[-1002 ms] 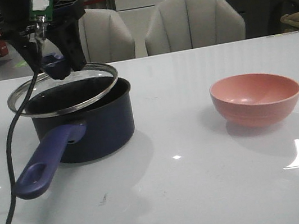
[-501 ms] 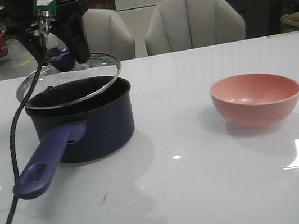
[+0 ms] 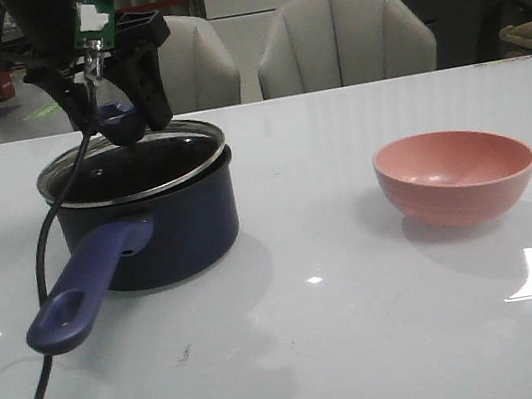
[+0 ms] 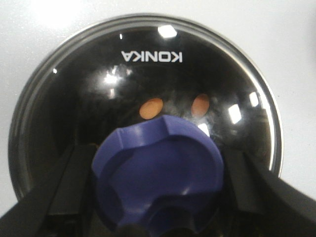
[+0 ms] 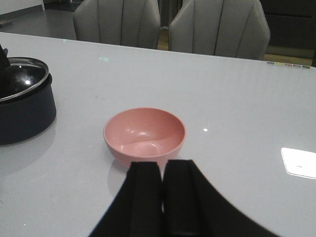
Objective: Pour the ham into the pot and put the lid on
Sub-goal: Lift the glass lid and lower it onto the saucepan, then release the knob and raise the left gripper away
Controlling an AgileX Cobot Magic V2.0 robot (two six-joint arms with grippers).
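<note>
The left pincer [image 3: 119, 116] hangs at about ten o'clock in the front view, pointing down, its two black fingers [image 4: 69, 185] clamped on either side of the lid's knob [image 4: 158, 175]. The right pincer [image 5: 162, 197] has its fingers pressed together, holding nothing.

A glossy white table [image 3: 367, 325] carries a dark navy saucepan [image 3: 165, 231] with a purple-blue handle and, well apart, a pink bowl [image 3: 455, 177].

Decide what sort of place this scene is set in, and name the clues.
Probably a dining or kitchen-style area indoors: a long white table, upholstered chairs drawn up behind it, and cookware on top, a pot and a pink bowl.
</note>
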